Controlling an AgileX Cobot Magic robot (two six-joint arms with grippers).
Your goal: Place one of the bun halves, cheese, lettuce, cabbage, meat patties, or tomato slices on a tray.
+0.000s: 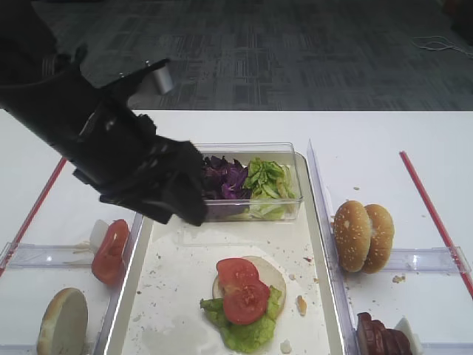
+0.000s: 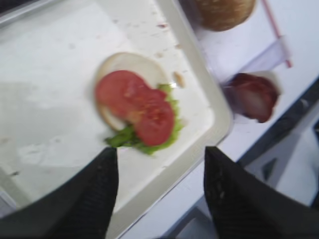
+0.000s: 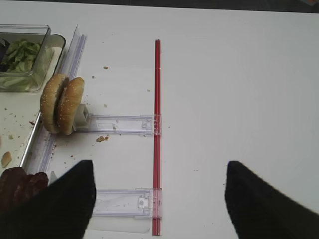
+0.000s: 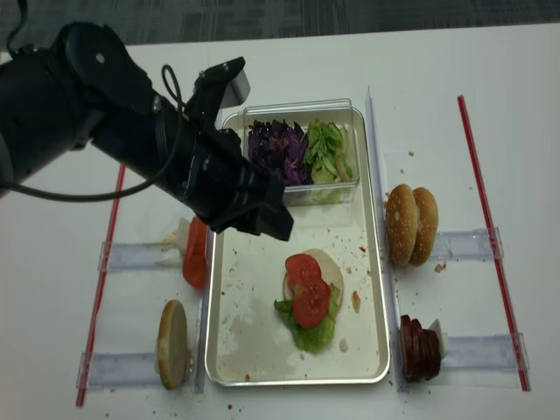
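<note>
I see the left gripper (image 2: pixel 158 191) released, empty, above the tray (image 2: pixel 199 74); two tomato slices (image 2: pixel 135 107) on lettuce (image 2: pixel 149 147); right gripper (image 3: pixel 158 199) released too.

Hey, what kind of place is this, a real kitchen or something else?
Probably a lab or office test bench staged as a burger station, not a real kitchen: a white table on grey carpet, red tape lines marking the work area, and a metal tray with bun halves lined up in clear holders.
</note>
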